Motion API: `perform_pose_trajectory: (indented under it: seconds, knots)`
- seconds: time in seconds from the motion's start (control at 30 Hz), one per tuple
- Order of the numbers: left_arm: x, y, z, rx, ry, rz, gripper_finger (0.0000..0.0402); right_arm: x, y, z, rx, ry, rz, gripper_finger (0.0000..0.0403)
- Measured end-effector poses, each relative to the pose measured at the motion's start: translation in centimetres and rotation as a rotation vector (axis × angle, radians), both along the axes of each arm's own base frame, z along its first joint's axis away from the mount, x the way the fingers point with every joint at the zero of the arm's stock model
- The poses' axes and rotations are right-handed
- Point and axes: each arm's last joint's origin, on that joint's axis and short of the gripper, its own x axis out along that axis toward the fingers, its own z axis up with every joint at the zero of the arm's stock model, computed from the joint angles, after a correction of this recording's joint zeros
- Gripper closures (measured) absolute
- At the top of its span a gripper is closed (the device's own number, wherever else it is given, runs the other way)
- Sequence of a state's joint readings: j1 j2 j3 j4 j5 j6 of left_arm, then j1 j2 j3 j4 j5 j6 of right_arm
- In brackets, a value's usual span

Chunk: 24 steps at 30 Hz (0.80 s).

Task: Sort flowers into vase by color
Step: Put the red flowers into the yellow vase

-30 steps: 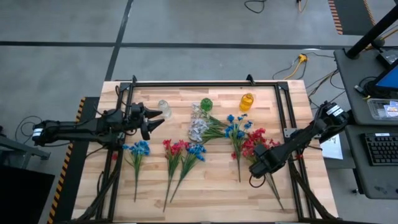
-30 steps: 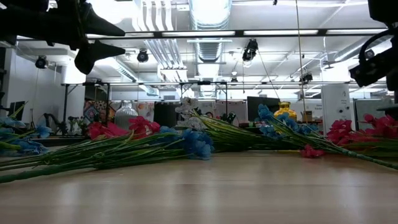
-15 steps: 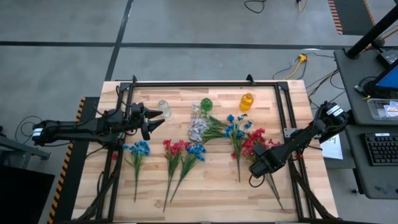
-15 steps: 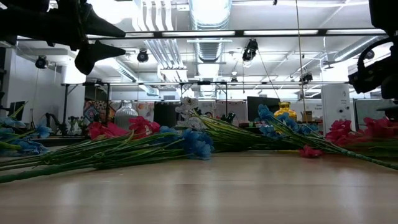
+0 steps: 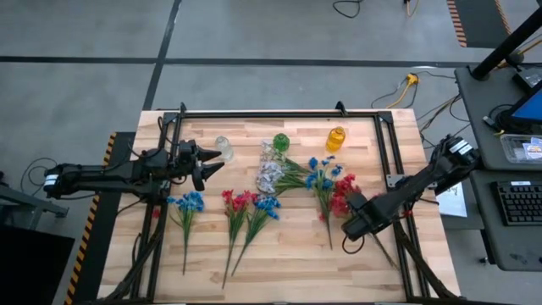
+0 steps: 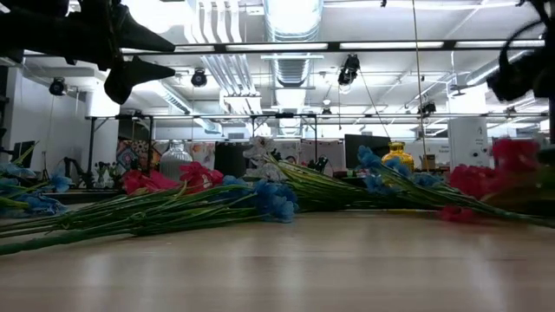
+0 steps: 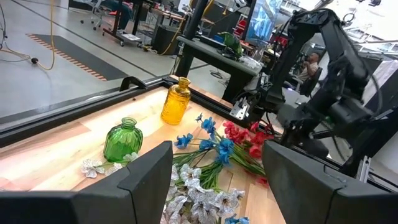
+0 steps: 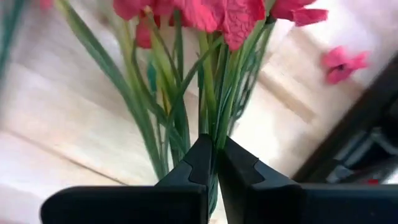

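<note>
Near the table's right edge, right gripper [image 5: 353, 222] clamps red flowers [image 5: 343, 196], stem trailing toward front-right corner

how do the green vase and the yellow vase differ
The green vase is squat and round-bodied; the yellow vase is taller and slimmer. The green vase stands near the middle of the table's far edge with white flowers beside it; the yellow vase stands further toward the right arm's side, close to the blue flowers. Both are translucent glass, upright and empty.
</note>
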State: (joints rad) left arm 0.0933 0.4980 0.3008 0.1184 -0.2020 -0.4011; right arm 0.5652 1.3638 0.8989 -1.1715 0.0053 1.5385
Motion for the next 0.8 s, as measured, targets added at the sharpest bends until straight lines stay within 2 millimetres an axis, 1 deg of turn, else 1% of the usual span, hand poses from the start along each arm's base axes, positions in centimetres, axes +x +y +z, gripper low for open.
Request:
perform_pose_trajectory:
  seconds: [0.13, 0.23, 0.37, 0.53, 0.6, 0.67, 0.8]
  knots:
    - [0.0, 0.0, 0.0, 0.0, 0.002, 0.0, 0.0167, 0.2, -0.1, 3.2, -0.04, -0.092, 0.009, 0.039]
    - [0.1, 0.0, -0.1, -0.001, 0.007, 0.0, 0.0167, 0.3, -0.3, 5.5, -0.1, -0.202, 0.026, 0.039]
    - [0.2, 0.0, -0.1, -0.001, 0.012, 0.0, 0.0167, 0.4, 0.0, 8.2, -0.268, -0.429, 0.093, 0.039]
    - [0.2, 0.0, -0.1, -0.001, 0.011, 0.0, 0.0167, -0.3, 1.5, 11.6, -0.536, -0.751, 0.232, 0.039]
    - [0.2, 0.0, -0.1, -0.001, 0.009, 0.0, 0.0167, -0.7, 2.3, 12.6, -0.668, -0.886, 0.302, 0.039]
    - [0.2, 0.0, -0.1, -0.001, 0.006, 0.0, 0.0167, -1.2, 2.9, 13.1, -0.754, -0.968, 0.338, 0.039]
    - [0.2, 0.0, -0.1, -0.005, 0.007, 0.0, 0.0167, -1.3, 3.4, 13.6, -0.765, -1.022, 0.344, 0.039]
